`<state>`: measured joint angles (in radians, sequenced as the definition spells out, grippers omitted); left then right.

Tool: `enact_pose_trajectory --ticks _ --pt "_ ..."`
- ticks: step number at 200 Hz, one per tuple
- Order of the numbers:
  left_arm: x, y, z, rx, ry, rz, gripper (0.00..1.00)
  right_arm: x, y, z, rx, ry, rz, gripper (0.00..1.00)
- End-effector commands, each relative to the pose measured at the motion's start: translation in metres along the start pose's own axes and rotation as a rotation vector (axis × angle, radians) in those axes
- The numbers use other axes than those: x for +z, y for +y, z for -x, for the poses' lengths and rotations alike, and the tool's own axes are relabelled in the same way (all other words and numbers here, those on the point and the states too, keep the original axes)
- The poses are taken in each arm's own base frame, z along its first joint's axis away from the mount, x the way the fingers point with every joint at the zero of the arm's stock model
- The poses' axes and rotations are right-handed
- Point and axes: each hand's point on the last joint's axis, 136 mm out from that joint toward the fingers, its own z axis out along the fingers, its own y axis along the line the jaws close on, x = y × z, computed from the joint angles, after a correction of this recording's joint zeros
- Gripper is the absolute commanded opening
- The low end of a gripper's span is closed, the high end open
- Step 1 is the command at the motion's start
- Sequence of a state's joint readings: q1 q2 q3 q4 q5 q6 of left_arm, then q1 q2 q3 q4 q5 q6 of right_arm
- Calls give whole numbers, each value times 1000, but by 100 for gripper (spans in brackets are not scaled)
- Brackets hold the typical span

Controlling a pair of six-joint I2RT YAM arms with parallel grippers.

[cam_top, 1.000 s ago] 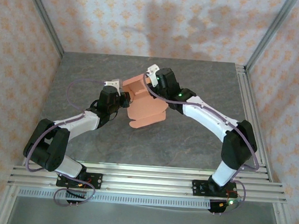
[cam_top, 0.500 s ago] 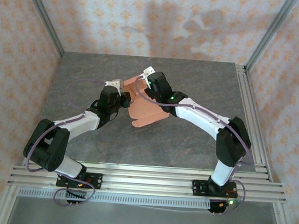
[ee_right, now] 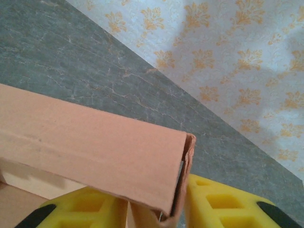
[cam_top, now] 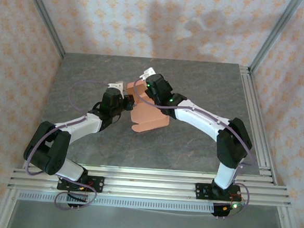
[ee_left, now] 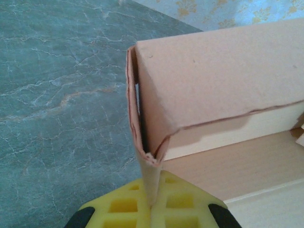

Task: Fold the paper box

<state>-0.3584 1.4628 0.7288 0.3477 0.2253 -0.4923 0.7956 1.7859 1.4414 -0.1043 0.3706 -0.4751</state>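
The paper box (cam_top: 150, 115) is salmon-orange card, partly folded, held up over mid-table between both arms. Its rear part stands up as a folded wall. In the left wrist view the box (ee_left: 213, 80) shows a raised corner with a doubled side flap, and my left gripper (ee_left: 153, 202) is shut on that flap's lower edge between yellow fingers (ee_left: 118, 206). In the right wrist view a long folded panel of the box (ee_right: 95, 142) leans over, and my right gripper (ee_right: 156, 214) is part open around the doubled end flap, yellow fingers (ee_right: 223, 202) on either side. From above, the left gripper (cam_top: 126, 99) and right gripper (cam_top: 145, 87) meet at the box's rear.
The box is held up above a grey marbled table top (cam_top: 191, 143). Patterned walls (cam_top: 148, 20) and aluminium frame posts (cam_top: 44, 18) enclose the table. Grooved rails (cam_top: 152, 184) run along the near edge and right side.
The right gripper has moved left and slightly nearer, toward the left gripper, carrying the box's rear wall with it. The left arm has stayed put.
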Motion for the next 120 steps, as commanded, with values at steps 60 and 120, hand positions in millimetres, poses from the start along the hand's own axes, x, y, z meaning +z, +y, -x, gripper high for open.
enact_pose_trajectory --ticks 60,120 --pt "-13 -22 27 8 -76 -63 0 5 -3 5 7 14 -13 15" --pt "-10 -23 30 -29 -71 -51 0 13 -8 1 -74 29 -184 8"
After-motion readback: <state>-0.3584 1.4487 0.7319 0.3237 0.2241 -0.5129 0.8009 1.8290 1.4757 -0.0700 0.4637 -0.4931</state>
